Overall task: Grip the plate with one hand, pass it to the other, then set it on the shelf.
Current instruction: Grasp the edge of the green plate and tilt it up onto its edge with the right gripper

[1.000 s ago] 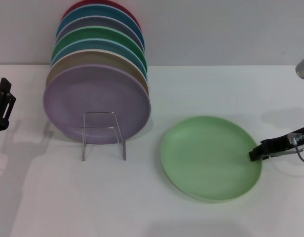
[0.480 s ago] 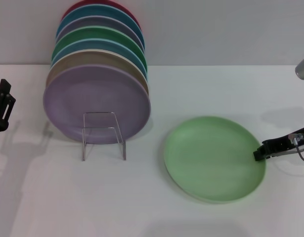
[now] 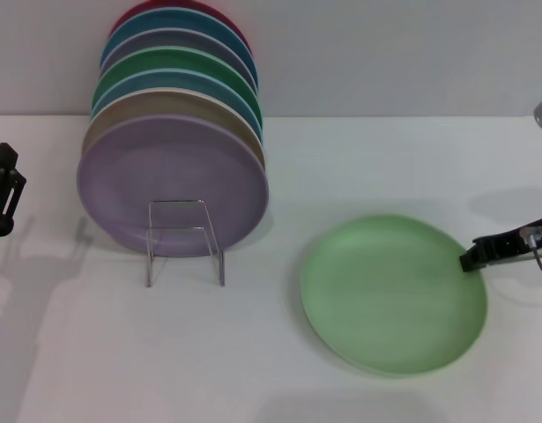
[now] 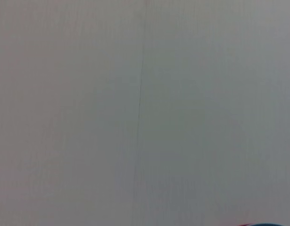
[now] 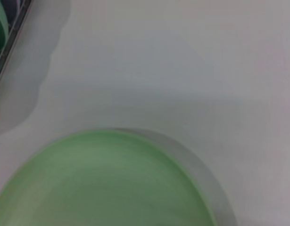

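Note:
The pale mint-green plate point(image 3: 389, 295) is at the right of the white table and fills the lower part of the right wrist view point(image 5: 102, 183). My right gripper point(image 3: 471, 260) comes in from the right and is shut on the plate's right rim, and the plate looks slightly raised on that side. The clear wire-frame shelf point(image 3: 184, 238) stands left of centre, in front of the lilac plate point(image 3: 169, 181). My left gripper point(image 3: 4, 189) hangs at the far left edge, away from everything. The left wrist view shows only a blank wall.
A row of several upright coloured plates point(image 3: 178, 88) stands behind the shelf, against the back wall, with the lilac one in front. Its edge shows in the right wrist view point(image 5: 3, 19). Bare table lies between the shelf and the mint plate.
My right gripper has drawn back to the right and slightly up, pulling the mint-green plate to the right with it. The left arm has not moved.

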